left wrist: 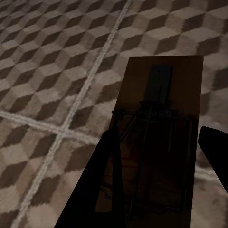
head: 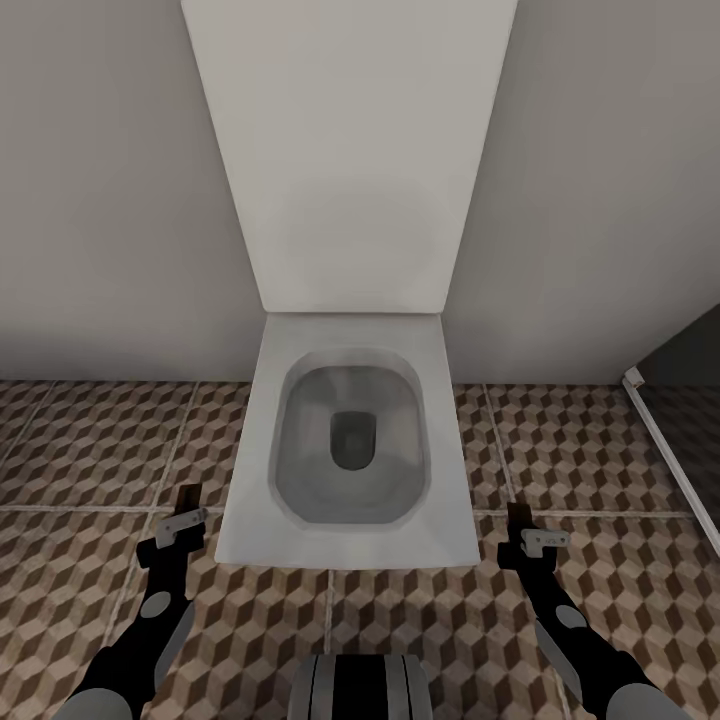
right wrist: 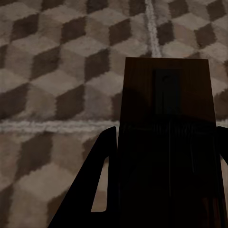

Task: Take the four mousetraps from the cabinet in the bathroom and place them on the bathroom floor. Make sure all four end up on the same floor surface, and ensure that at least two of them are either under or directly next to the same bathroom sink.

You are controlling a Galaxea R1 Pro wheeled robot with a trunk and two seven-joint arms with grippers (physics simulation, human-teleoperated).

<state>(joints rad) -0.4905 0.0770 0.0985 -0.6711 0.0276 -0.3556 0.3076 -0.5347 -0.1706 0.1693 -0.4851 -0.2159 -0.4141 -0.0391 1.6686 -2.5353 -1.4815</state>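
I am facing a white toilet over the cube-patterned bathroom floor (head: pixel 100 440). My left gripper (head: pixel 183 512) hangs low at the toilet's left front corner. In the left wrist view the left gripper (left wrist: pixel 156 142) is shut on a brown wooden mousetrap (left wrist: pixel 164 80) with dark spring wire, held flat above the tiles. My right gripper (head: pixel 527 530) hangs by the toilet's right front corner. The right wrist view shows the right gripper (right wrist: pixel 166 137) shut on a second mousetrap (right wrist: pixel 166 80). The cabinet and the bathroom sink are out of view.
The toilet (head: pixel 350 440), lid raised against a pale wall (head: pixel 110 200), stands directly ahead between my arms. A dark panel with a white frame (head: pixel 665 440) runs along the right. Tiled floor lies open on both sides of the bowl.
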